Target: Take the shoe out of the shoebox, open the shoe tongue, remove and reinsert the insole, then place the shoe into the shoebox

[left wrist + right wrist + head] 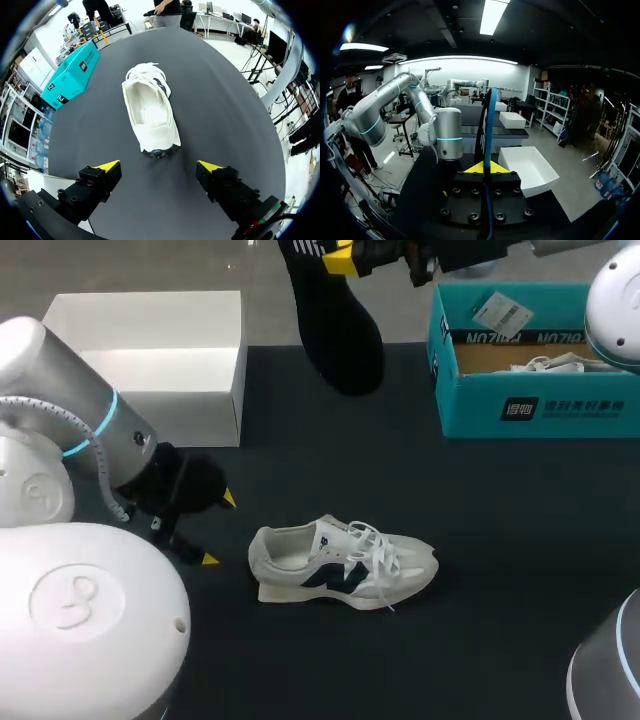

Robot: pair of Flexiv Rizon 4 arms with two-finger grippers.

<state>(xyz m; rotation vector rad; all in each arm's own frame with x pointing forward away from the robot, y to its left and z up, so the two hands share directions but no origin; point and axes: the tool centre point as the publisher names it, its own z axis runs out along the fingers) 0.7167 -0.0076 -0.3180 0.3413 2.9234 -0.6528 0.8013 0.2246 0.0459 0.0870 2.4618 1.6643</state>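
Looking down on the dark table (500,540) and finding the white shoe (345,565) near the centre, upright on its sole, toe toward three o'clock, heel toward nine, laces loose over the tongue. Just off that heel, at nine o'clock, spotting the left gripper (215,530), released, yellow tips spread wide and touching nothing. From its own wrist, seeing the shoe (150,112) straight ahead of the left gripper (159,170), heel nearest, opening pale inside, a small gap of table between. Up at twelve o'clock, catching the right gripper (342,258) clenched on the black insole (340,335), held aloft and hanging down over the table's far edge. From the right wrist, viewing that insole (487,125) edge-on, pinched between the fingers of the right gripper (483,167). At two o'clock, noting the teal shoebox (530,405), open, well apart from the shoe; at ten o'clock, a white open box (140,415).
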